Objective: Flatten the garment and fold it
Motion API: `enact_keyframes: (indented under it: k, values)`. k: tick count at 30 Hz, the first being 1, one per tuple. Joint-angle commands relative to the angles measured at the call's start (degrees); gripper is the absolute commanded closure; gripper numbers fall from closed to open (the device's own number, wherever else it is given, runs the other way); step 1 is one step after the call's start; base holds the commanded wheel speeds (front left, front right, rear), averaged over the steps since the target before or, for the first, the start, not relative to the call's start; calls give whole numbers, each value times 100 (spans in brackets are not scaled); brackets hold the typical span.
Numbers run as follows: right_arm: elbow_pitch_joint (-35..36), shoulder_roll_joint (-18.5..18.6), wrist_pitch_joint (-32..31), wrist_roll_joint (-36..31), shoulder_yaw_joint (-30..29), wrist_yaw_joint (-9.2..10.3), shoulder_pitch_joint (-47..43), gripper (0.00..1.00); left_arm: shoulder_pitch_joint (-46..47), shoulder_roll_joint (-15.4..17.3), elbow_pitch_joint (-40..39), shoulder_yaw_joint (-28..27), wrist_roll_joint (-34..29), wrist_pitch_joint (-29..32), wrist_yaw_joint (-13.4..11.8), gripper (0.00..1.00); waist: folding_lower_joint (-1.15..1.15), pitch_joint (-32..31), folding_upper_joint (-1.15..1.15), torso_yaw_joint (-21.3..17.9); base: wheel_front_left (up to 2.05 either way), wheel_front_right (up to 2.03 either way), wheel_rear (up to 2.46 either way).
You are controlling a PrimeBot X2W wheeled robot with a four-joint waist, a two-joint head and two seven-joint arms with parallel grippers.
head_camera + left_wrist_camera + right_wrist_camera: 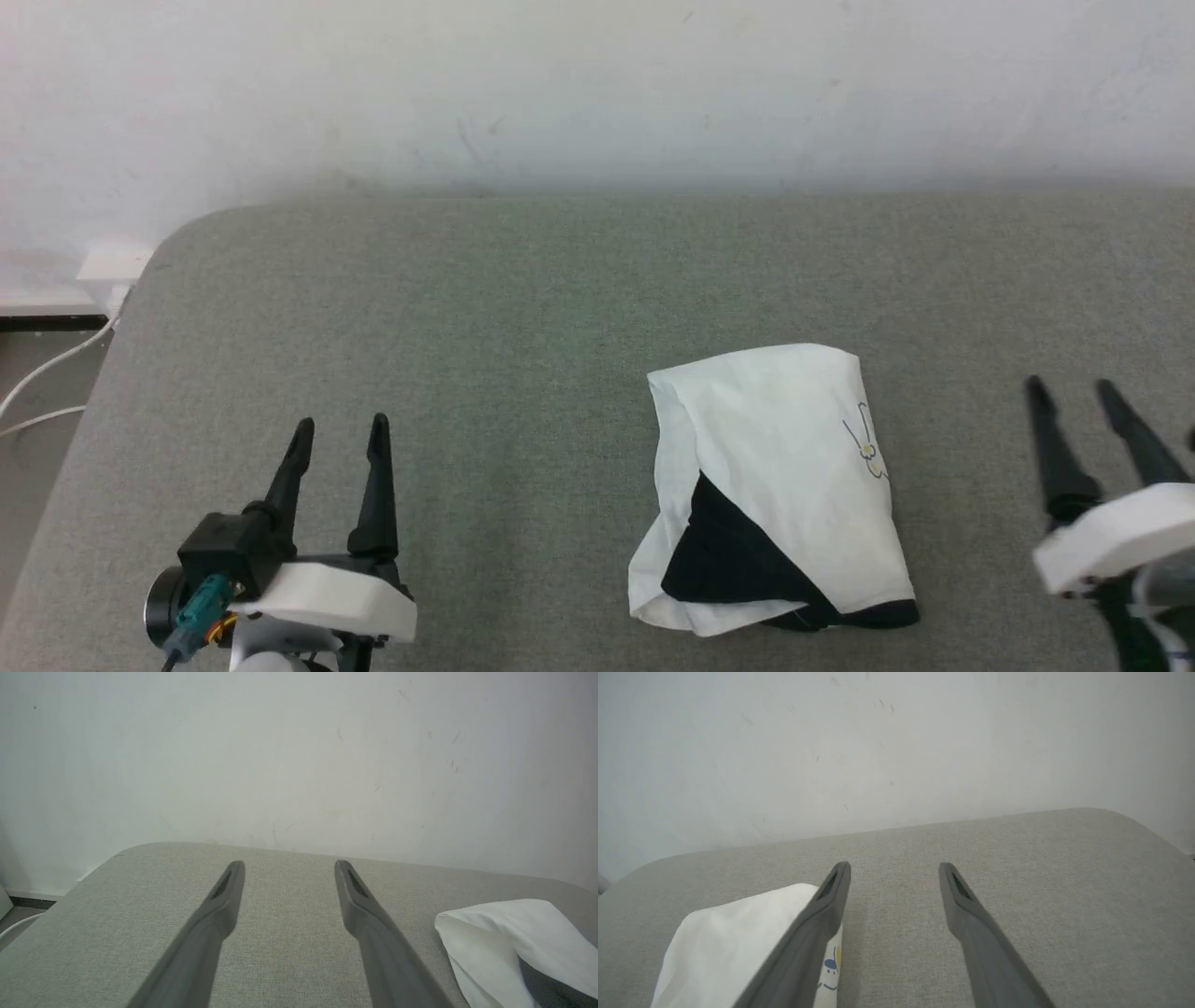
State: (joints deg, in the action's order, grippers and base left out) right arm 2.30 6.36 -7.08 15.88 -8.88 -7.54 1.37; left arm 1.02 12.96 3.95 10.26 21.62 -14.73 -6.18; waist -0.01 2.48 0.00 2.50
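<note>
Garment [794,439] lies folded near the front edge of the worktop [467,308] — white panel up, black beneath. Left gripper [341,425] and right gripper [1070,385] flank it, 2 fingers each spread apart, empty.

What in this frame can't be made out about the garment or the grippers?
- Garment sleeves: head view, hidden by its own folds; just black patches show.
- Its print: head view, too small; right wrist view, partly behind the right gripper.
- Garment's right part: left wrist view, cut off by the frame edge.
</note>
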Motion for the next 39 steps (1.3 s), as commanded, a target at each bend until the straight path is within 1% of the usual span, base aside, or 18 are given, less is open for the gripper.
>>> enact_keyframes:
  k: [1, 4, 6, 9, 12, 14, 16, 19, 21, 24, 28, 33, 34, 35, 36, 39]
  values:
    - [-5, 43, -106, 152, -277, 5, -43, 0, -51, -16, -48, -58, -27, -27, -47, 0, 1, 36, 0, -17, 0, 0, 0]
    - [-133, 200, -418, 399, -767, 5, -2, 0, -42, -28, -99, -118, -54, -27, -73, 0, 1, 85, 0, -18, 0, 0, 0]
    - [-341, 334, -789, 640, -1044, 5, 70, 0, -36, -41, -136, -160, -65, -27, -82, 0, 1, 126, 0, -8, 0, 0, 0]
    - [-804, 523, -1622, 1086, -1268, 5, 215, 0, -27, -55, -178, -210, -87, -27, -83, 0, 1, 182, 0, 19, 0, 0, 0]
    - [-1312, 567, -2616, 1563, -1432, 5, 399, 0, -12, -67, -218, -241, -118, -27, -60, 0, 1, 220, 0, 67, 0, 0, 0]
    - [-1553, 378, -3158, 2038, -1581, 5, 627, 0, 7, -73, -242, -250, -140, -27, -34, 0, 1, 246, 0, 112, 0, 0, 0]
    - [-1760, 293, -3666, 2216, -1548, 5, 740, 0, 24, -67, -271, -242, -175, -27, 13, 0, 1, 266, 0, 162, 0, 0, 0]
    - [-1960, -32, -4164, 2610, -1498, 5, 1005, 0, 53, -69, -287, -251, -208, -27, 58, 0, 1, 297, 0, 232, 0, 0, 0]
    - [-2049, -133, -4289, 2715, -1379, 5, 1133, 0, 75, -83, -287, -251, -227, -27, 74, 0, 1, 321, 0, 280, 0, 0, 0]
    - [-2232, -229, -4294, 2892, -1176, 5, 1301, 0, 109, -121, -265, -239, -236, -27, 103, 0, 1, 352, 0, 360, 0, 0, 0]
    - [-2595, -279, -4178, 2994, -909, 5, 1464, 0, 143, -175, -233, -226, -238, -27, 144, 0, 1, 382, 0, 462, 0, 0, 0]
    - [-3016, -292, -4288, 3009, -655, 5, 1511, 0, 127, -206, -183, -222, -264, -27, 158, 0, 1, 370, 0, 539, 0, 0, 0]
    - [-3088, -294, -4317, 3031, -610, 5, 1524, 53, 128, -213, -176, -219, -269, -27, 165, 0, 1, 369, 0, 551, 0, 0, 0]
    - [-3148, -290, -4333, 3047, -570, 5, 1541, 73, 129, -219, -169, -216, -278, -27, 169, 0, 1, 366, 0, 560, 0, 0, 0]
    - [-3206, -280, -4344, 3066, -543, 5, 1557, 100, 130, -224, -161, -216, -288, -27, 170, 0, 1, 361, 0, 564, 0, 0, 0]
    - [-3293, -197, -4277, 3055, -440, 5, 1615, 100, 118, -236, -137, -225, -308, -27, 171, 0, 1, 321, 0, 553, 0, 0, 0]
